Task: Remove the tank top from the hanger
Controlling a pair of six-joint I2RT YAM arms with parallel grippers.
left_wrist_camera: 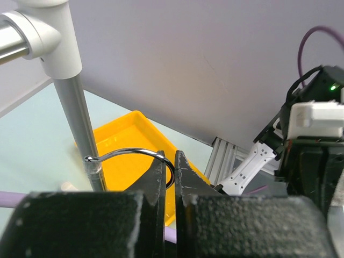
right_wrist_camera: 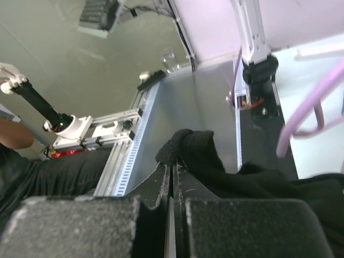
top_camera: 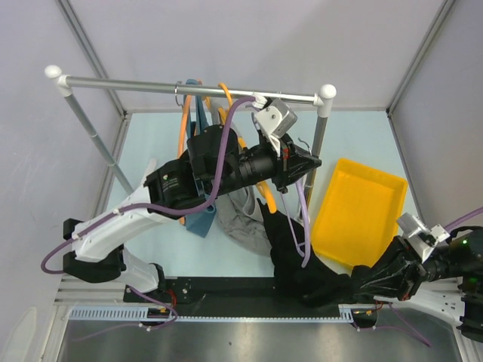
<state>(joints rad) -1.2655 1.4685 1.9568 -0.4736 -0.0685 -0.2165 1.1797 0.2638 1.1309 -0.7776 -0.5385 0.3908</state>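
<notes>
The black tank top (top_camera: 298,253) hangs stretched from a purple hanger (top_camera: 266,193) down toward the table's near right. My left gripper (top_camera: 309,162) is shut on the hanger's metal hook (left_wrist_camera: 131,152), held off the rail beside the rack's right post (top_camera: 317,143); in the left wrist view the jaws (left_wrist_camera: 171,161) pinch the hook's curve. My right gripper (top_camera: 356,286) is shut on a bunched edge of the tank top (right_wrist_camera: 196,146), its fingertips (right_wrist_camera: 173,164) closed on the black fabric over the metal front rail.
A yellow tray (top_camera: 377,188) lies at the right and shows in the left wrist view (left_wrist_camera: 121,134). The rail (top_camera: 151,83) carries orange and blue hangers (top_camera: 198,113). A grey garment (top_camera: 243,215) hangs under my left arm. Purple cables loop nearby.
</notes>
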